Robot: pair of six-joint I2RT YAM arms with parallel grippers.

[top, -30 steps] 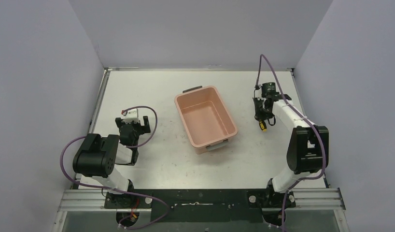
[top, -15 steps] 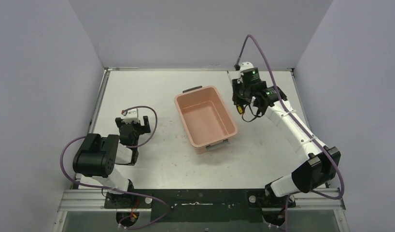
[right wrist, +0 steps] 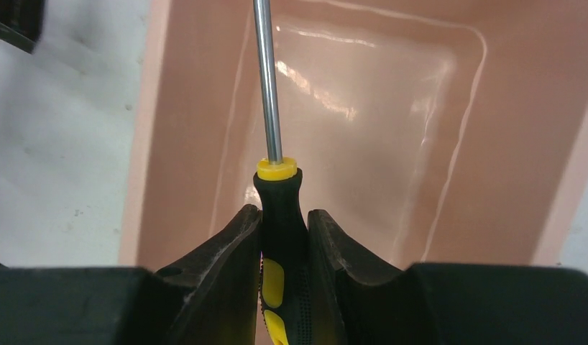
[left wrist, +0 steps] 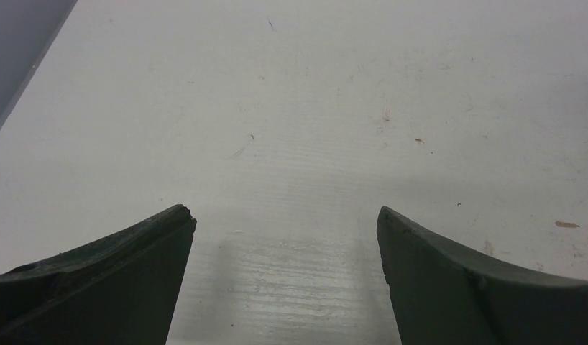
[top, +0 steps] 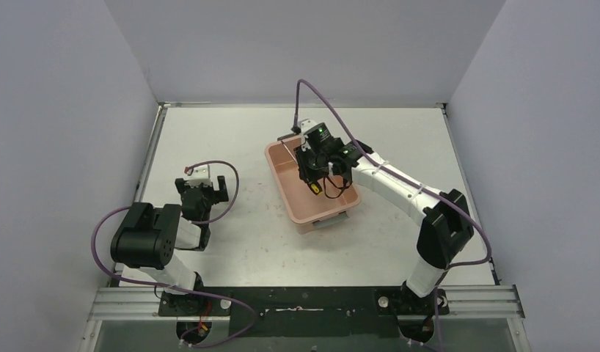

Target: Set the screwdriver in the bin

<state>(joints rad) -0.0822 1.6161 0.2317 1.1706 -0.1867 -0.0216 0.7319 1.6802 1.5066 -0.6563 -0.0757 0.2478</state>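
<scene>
Right hand [right wrist: 284, 213] is clamped on the screwdriver [right wrist: 280, 215], jaws pressed on both sides of the handle just behind the collar, nothing else in the grip. Screwdriver look: slim, shiny steel shaft, yellow collar where the shaft meets the handle, black handle with yellow inlays and a ribbed patch low down. In the right wrist view the shaft runs straight up out of frame, over the bin [right wrist: 363, 144] interior and close along one of its long walls. In the top view the screwdriver [top: 315, 187] hangs over the bin's open inside, yellow handle part toward the near short end, thin shaft pointing at the far corner; it is held up in the hand, not lying on the bin floor. Can't tell whether the tip touches the rim. Bin [top: 323, 218] is a salmon-pink rectangular tub with rounded corners and a glossy floor, sitting on the white surface [top: 224, 139], turned a little off square. It has a handle at each short end, the far one dark, the near one pale grey. Left hand [left wrist: 282, 215] is well to the left of the bin, jaws spread wide with nothing between them, only scuffed white surface [left wrist: 313, 108] showing under them. Count: one screwdriver, one bin, two bin handles, two arms, two hands, one purple cable per arm.
</scene>
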